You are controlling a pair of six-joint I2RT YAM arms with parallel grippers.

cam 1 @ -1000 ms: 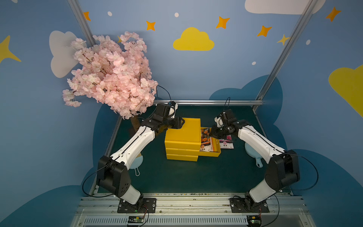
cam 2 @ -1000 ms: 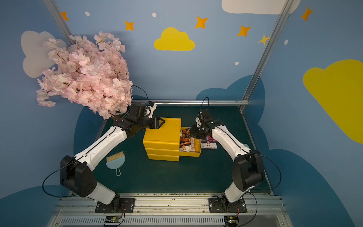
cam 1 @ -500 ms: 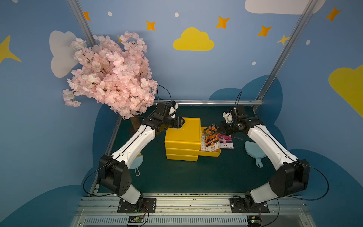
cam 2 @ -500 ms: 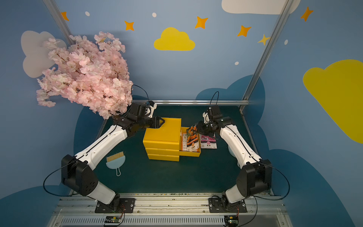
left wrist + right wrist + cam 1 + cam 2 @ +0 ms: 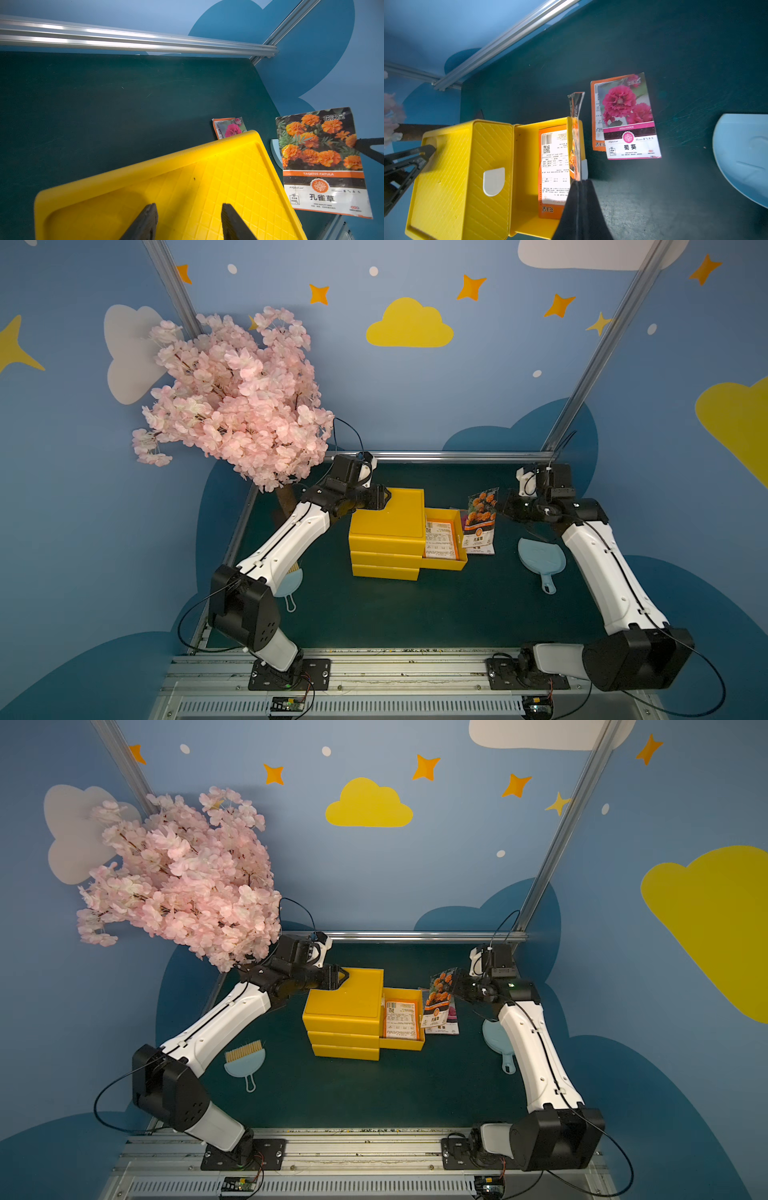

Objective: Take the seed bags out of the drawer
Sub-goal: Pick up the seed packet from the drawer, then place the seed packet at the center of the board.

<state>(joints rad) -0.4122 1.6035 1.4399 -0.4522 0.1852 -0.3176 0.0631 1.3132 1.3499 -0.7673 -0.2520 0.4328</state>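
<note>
My right claw (image 5: 498, 509) is clamped on one side edge of the orange-flower seed bag (image 5: 481, 516), which hangs in the air just past the outer end of the open drawer (image 5: 442, 512). The bag's long axis is near upright and slightly tilted, with the flower photo on top, the white band at the bottom and the printed face turned toward the cabinet (image 5: 386, 514). In the right wrist view I only get it edge-on (image 5: 576, 135). On the bag (image 5: 320, 158) I can read "TAGETES PATULA" on the orange band and 孔雀草 below; the small lines under that are unreadable. The pink-flower seed bag (image 5: 627, 116) lies flat and face up on the green mat beside the drawer, its long axis parallel to the drawer front. It reads "HOLLYHOCK" and 蜀葵, and in both top views the held bag mostly hides it. Inside the drawer lies a face-down packet (image 5: 554, 166), flat, with its long axis the same way, showing an orange border, a barcode and a QR code; its fine print is too small to read. The drawer's white tab (image 5: 584, 168) is half hidden behind the held bag. My left claw (image 5: 188, 205) has its jaws apart over the far corner of the cabinet top; I can't tell whether it touches.
</note>
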